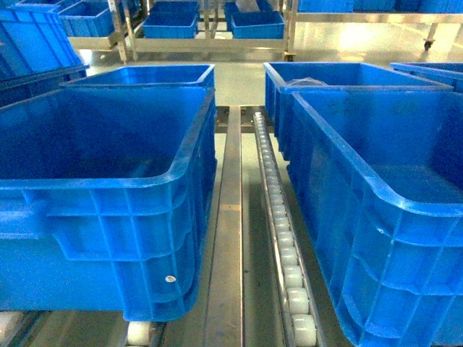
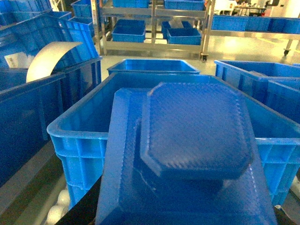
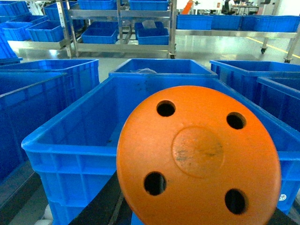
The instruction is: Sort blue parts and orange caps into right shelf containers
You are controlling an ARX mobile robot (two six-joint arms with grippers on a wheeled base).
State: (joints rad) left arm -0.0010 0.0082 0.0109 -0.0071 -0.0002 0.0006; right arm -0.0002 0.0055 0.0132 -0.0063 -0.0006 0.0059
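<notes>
A blue part [image 2: 197,136], flat with a raised octagonal top, fills the left wrist view and is held in front of a large blue crate [image 2: 77,133]. My left gripper is shut on it; only a black finger [image 2: 86,208] shows at its lower left. In the right wrist view an orange cap [image 3: 197,154], a round disc with several holes, is held in front of another blue crate [image 3: 70,145]. My right gripper is shut on it, with a black finger [image 3: 101,201] beside it. The head view shows two near crates, left [image 1: 94,186] and right [image 1: 347,155], and neither gripper.
A steel rail [image 1: 228,217] and a white roller track [image 1: 278,217] run between the two crate rows. Further crates [image 1: 145,74] [image 1: 340,72] stand behind. Metal shelving with more crates [image 1: 170,25] lines the back. A curved white sheet [image 2: 47,58] sticks out of a left-hand crate.
</notes>
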